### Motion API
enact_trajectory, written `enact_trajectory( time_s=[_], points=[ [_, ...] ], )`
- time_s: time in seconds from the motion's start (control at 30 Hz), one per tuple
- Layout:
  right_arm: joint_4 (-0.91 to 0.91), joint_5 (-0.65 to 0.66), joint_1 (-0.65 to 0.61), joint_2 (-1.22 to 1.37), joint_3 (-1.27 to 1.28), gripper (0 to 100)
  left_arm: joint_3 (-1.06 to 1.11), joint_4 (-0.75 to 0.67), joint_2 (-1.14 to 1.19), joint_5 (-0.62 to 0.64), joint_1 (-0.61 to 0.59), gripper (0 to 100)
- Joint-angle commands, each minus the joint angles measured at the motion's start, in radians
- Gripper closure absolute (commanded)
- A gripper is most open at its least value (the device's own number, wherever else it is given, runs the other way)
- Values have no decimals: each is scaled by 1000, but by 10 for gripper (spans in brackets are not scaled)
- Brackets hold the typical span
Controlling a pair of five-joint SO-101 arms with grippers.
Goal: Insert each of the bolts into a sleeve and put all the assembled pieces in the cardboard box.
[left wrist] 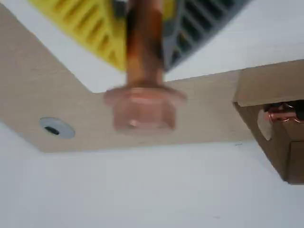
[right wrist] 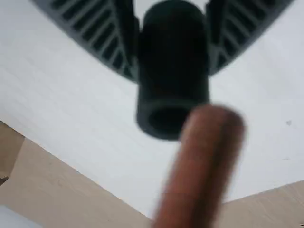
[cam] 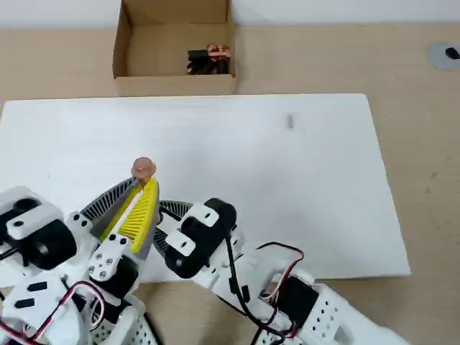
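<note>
Left gripper (left wrist: 145, 45): clamped on bolt (left wrist: 145, 102) shaft, head past the fingertips.
Right gripper (right wrist: 173, 28): clamped on black sleeve (right wrist: 173, 76) — bolt tip just beside its mouth.
Box (cam: 129, 50): assembled pieces (cam: 210, 60) inside.

Copper bolt (left wrist: 144, 102), black sleeve (right wrist: 172, 71)

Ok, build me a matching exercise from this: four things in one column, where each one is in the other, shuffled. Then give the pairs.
Things
1. copper bolt
2. black sleeve
3. assembled pieces
4. cardboard box

Places
A. inside the cardboard box
B. held in the right hand
C. on the bare table, beyond the white board
D. held in the left hand

Pairs: 1-D, 2-B, 3-A, 4-C
</note>
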Motion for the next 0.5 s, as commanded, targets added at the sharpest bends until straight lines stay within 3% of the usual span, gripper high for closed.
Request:
enact_trajectory(
  time_s=[0.0,0.17,0.47],
  points=[
    [-25,-11,-10,-21,-12,988,-12,-14,-5,-14,3,997],
    [-23,-11,-10,-21,-10,988,-5,-97,-5,-12,-91,997],
    [-28,-12,-10,-18,-7,988,-2,-100,-5,-5,-94,997]
  ],
)
